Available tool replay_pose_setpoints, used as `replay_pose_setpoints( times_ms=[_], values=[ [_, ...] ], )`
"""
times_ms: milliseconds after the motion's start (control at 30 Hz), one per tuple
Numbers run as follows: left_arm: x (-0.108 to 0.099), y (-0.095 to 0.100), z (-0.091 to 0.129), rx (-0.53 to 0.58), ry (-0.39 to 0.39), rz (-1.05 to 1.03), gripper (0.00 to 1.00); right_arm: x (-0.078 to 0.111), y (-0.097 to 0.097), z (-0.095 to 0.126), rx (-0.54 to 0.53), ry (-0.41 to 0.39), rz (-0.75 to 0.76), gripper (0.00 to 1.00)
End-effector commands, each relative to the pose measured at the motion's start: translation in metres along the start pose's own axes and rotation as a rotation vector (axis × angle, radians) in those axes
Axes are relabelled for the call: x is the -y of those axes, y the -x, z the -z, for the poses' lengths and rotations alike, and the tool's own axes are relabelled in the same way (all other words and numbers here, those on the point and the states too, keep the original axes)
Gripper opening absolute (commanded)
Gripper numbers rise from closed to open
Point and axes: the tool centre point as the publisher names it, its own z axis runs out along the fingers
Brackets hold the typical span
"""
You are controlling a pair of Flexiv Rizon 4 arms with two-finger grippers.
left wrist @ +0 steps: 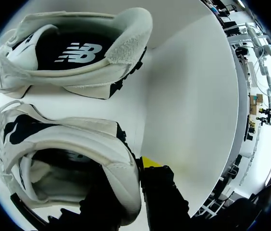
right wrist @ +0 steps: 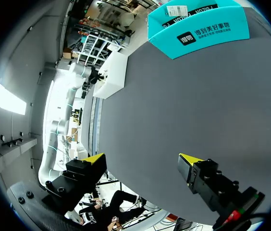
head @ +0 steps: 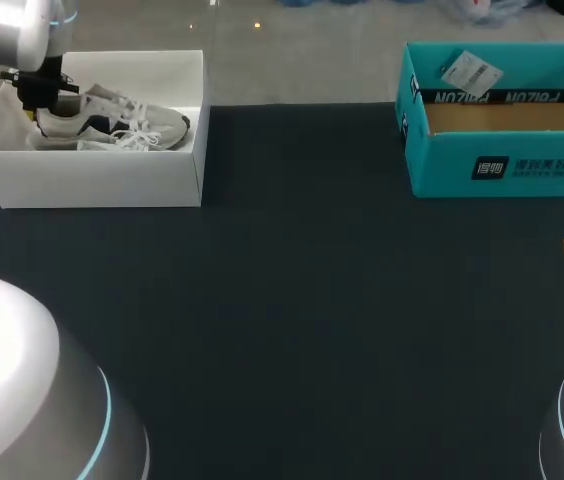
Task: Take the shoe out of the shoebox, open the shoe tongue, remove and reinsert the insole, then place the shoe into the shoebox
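The white shoebox sits at the far left corner of the dark table, lid off, with a pair of pale sneakers lying inside. The left gripper is down in the box at the heel end. From its wrist, the nearer shoe has its heel collar standing between the two fingers: one yellow tip lies against the outside of the heel, while the other finger goes down into the shoe's opening. The inner tip is hidden by the padding, so it is hard to be certain, but the jaws look clamped on that heel wall. The shoe rests on the box floor, and the second shoe lies just beside it, its heel towards the same wall.

The right gripper hangs over bare table at the right edge, fingers spread wide with nothing between them. A teal box stands open at the far right — well apart from the shoebox.
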Motion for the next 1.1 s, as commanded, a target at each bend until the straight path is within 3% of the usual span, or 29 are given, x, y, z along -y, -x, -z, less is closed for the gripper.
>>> replay_pose_setpoints(
  times_ms=[33,267,333,367,433,467,500,833,1100],
  values=[
    [-0.009,0.002,-0.012,0.0,-0.025,-0.01,0.0,0.002,0.0,0.0,0.002,0.002,0.0,1.0],
    [-0.007,0.004,-0.013,0.037,-0.034,-0.034,0.0,0.002,0.0,0.0,0.002,0.002,0.0,1.0],
    [-0.007,0.002,-0.009,0.044,-0.026,-0.046,0.31,0.002,0.0,0.0,0.002,0.002,0.0,1.0],
    [-0.008,0.001,-0.007,0.04,-0.023,-0.044,0.31,0.002,0.0,0.0,0.002,0.002,0.0,1.0],
    [-0.009,-0.001,-0.004,0.047,-0.021,-0.059,0.92,0.002,0.0,0.0,0.002,0.002,0.0,1.0],
    [-0.009,-0.002,-0.001,0.047,-0.018,-0.06,0.92,0.002,0.0,0.0,0.002,0.002,0.0,1.0],
    [-0.01,-0.004,0.002,0.055,-0.017,-0.07,1.0,0.002,0.0,0.0,0.002,0.002,0.0,1.0],
    [-0.011,-0.011,0.04,0.105,0.013,-0.092,1.0,0.002,0.0,0.0,0.002,0.002,0.0,1.0],
    [0.005,-0.016,0.083,0.227,0.009,-0.068,1.0,0.002,0.0,0.0,0.002,0.002,0.0,1.0]
  ],
)
